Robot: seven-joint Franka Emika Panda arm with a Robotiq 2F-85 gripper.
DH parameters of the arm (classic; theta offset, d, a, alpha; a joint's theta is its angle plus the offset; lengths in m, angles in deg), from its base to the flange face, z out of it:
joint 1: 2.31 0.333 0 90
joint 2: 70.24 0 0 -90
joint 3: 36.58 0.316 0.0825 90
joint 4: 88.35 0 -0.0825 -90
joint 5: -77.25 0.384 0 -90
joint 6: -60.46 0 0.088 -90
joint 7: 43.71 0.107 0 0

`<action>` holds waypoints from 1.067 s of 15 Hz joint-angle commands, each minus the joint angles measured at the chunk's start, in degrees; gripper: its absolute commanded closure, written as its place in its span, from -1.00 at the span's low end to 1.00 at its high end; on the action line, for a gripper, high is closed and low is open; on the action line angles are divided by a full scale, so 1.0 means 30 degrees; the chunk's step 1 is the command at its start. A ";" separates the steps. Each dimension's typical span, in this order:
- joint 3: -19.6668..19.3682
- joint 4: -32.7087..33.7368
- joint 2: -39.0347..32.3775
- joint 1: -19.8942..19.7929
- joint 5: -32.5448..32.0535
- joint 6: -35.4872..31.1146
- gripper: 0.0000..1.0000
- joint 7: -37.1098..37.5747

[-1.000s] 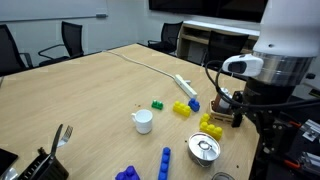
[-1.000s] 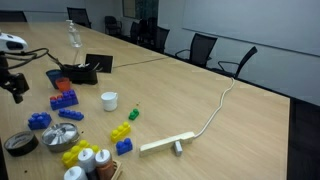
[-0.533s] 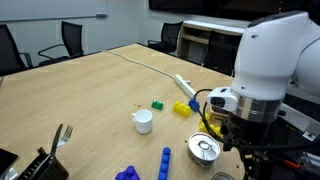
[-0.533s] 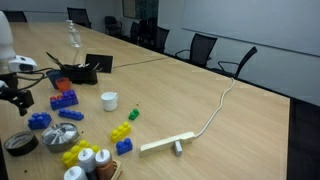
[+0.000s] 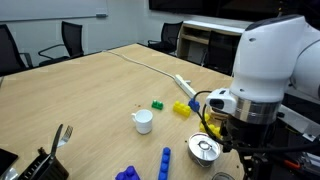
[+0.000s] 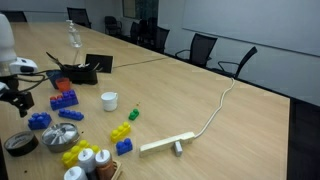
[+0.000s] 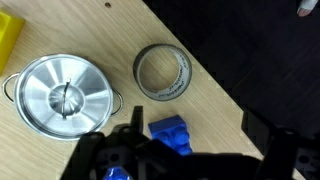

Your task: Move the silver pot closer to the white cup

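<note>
Silver pot (image 5: 204,149) not yet gripped, sits on the surface (image 5: 90,90) well apart from white cup (image 5: 143,120). Claw (image 6: 16,100) above, spread wide, empty. Grasp and carry remain.

silver pot (image 5: 204,149): shiny, round, upright | white cup (image 5: 143,121): upright, well apart from pot

Exterior view: from the silver pot (image 5: 204,149), the lane to the white cup (image 5: 143,121) at 10 o'clock is bare worktop (image 5: 100,90); you can pass. Yellow block (image 5: 182,109) at the pot's 11 o'clock and blue stack (image 5: 165,160) near 9 flank it. Wrist view: tape ring (image 7: 163,95) at the pot's 3 o'clock, blue brick (image 7: 170,133) at 4.
</note>
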 commanded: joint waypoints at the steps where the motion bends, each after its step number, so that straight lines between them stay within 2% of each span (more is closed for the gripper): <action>1: 0.0562 0.0431 -0.0758 -0.0444 -0.0156 0.0026 -1.00 0.0228; 10: 0.0166 0.2388 -0.4397 0.0101 -0.2176 -0.1193 -1.00 0.2969; 16: 0.0019 0.4124 -0.6740 -0.0107 -0.2250 -0.1690 -1.00 0.3319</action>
